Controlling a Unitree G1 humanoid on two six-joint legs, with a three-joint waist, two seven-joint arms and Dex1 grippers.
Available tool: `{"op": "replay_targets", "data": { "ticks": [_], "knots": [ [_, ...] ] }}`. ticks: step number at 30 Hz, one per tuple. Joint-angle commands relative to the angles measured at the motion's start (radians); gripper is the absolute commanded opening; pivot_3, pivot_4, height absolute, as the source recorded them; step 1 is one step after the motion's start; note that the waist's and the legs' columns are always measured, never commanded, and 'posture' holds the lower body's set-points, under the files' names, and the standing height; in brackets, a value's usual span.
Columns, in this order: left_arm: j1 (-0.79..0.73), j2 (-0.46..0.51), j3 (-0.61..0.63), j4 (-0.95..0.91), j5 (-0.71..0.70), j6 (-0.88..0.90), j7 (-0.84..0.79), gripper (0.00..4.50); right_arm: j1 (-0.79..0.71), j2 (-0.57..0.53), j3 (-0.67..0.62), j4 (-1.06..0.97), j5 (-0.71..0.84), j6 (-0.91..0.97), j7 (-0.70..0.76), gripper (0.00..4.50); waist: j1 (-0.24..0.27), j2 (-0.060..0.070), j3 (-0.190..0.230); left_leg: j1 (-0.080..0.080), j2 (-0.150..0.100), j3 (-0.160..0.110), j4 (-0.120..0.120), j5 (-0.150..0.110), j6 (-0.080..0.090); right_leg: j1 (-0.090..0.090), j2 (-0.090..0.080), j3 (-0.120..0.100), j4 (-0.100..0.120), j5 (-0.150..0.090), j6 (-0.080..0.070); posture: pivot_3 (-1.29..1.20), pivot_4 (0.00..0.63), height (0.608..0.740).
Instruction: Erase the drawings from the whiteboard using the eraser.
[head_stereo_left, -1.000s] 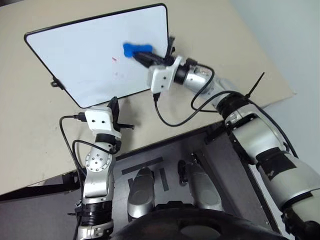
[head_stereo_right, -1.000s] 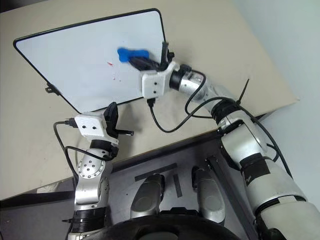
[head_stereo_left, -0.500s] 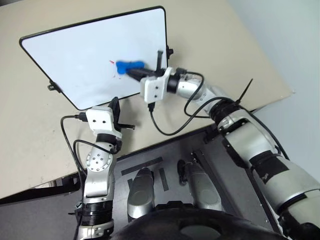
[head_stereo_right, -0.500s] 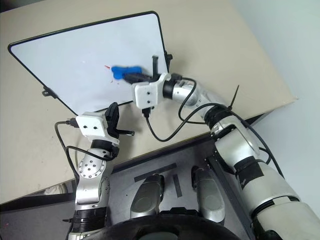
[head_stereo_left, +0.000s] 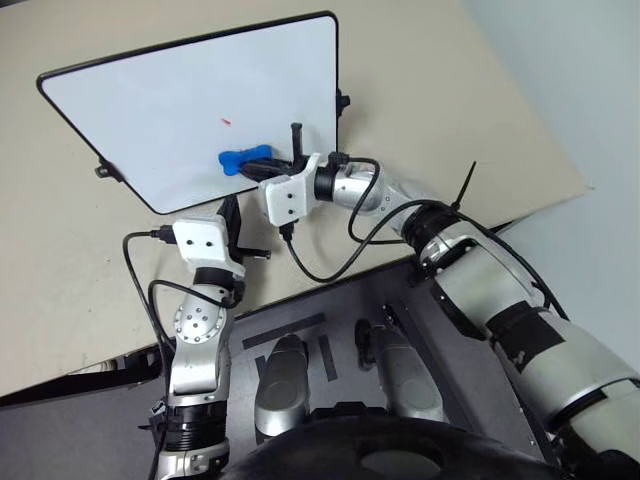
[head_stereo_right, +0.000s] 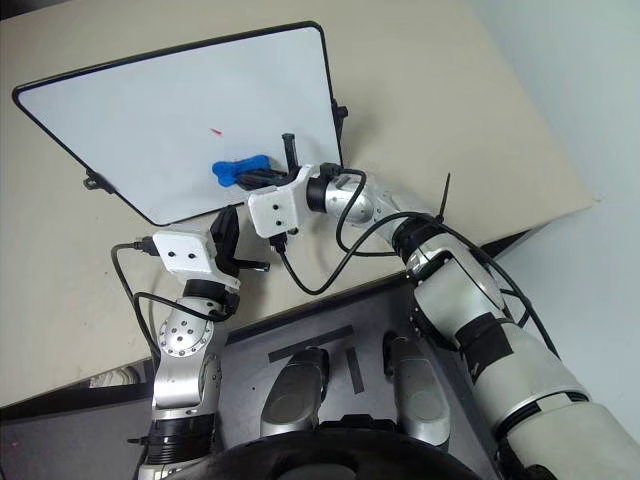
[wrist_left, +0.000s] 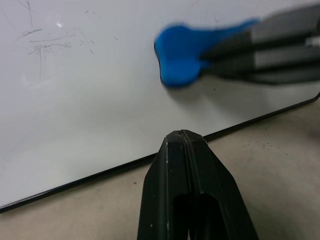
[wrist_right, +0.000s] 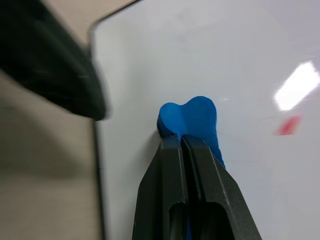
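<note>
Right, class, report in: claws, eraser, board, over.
Right claw shut on eraser, pressed to whiteboard. Left claw shut, empty, by the board's near edge. Red mark not yet wiped. Nothing in the way.

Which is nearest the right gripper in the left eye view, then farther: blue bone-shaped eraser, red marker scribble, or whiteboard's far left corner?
1. Blue bone-shaped eraser, clamped in the right gripper.
2. Red marker scribble, just beyond it on the board.
3. Whiteboard's far left corner, farthest away.

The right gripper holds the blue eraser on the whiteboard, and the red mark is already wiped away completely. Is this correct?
Not quite. The right gripper does hold the eraser on the whiteboard, but the red mark is still there, as the left eye view shows.
</note>
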Motion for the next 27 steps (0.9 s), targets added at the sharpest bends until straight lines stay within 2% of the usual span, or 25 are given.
{"op": "replay_targets", "data": {
  "ticks": [1,5,7,14,18,27],
  "knots": [
    [-0.004,-0.005,-0.005,-0.010,0.004,-0.025,0.007,0.00,-0.065,-0.041,-0.050,-0.048,-0.001,0.018,-0.160,0.03,0.000,0.000,0.000,0.000,0.000,0.000,0.000,0.000,0.000,0.000,0.000,0.000,0.000,0.001,-0.001,0.00,0.150,0.740],
    [-0.010,-0.003,-0.006,-0.005,0.002,-0.026,0.004,0.00,-0.070,-0.063,-0.053,-0.065,0.002,0.007,-0.226,0.03,0.001,0.000,0.000,0.001,0.000,0.000,0.001,0.001,0.001,0.000,0.000,-0.001,0.000,0.007,-0.002,0.00,0.150,0.740],
    [-0.012,-0.002,-0.007,-0.002,0.002,-0.026,0.001,0.00,-0.062,-0.064,-0.045,-0.067,0.011,-0.006,-0.210,0.03,0.001,0.000,0.000,0.002,0.000,0.000,0.001,0.001,0.002,0.001,0.000,-0.001,-0.001,0.004,0.006,0.00,0.150,0.740],
    [-0.016,0.001,-0.007,0.001,0.002,-0.028,-0.004,0.00,0.010,-0.026,0.012,-0.032,0.028,-0.025,-0.029,0.03,0.000,0.000,0.000,0.005,0.000,0.000,0.001,0.002,0.003,0.001,0.002,-0.001,-0.004,0.004,0.008,0.00,0.150,0.740],
    [-0.014,0.001,-0.007,-0.002,0.003,-0.028,-0.003,0.00,0.052,-0.005,0.028,-0.004,0.026,-0.005,0.071,0.03,0.000,0.000,0.000,0.004,0.001,0.000,0.000,0.000,0.000,0.001,0.002,-0.001,-0.008,0.009,0.001,0.00,0.150,0.740],
    [-0.006,0.002,-0.002,-0.011,0.002,-0.027,0.000,0.00,0.097,-0.035,0.009,-0.051,0.085,-0.032,0.189,0.03,0.002,0.000,0.000,0.003,0.000,0.000,0.001,-0.007,0.000,0.000,0.002,-0.001,-0.011,0.008,0.002,0.00,0.150,0.740]
  ]
}}
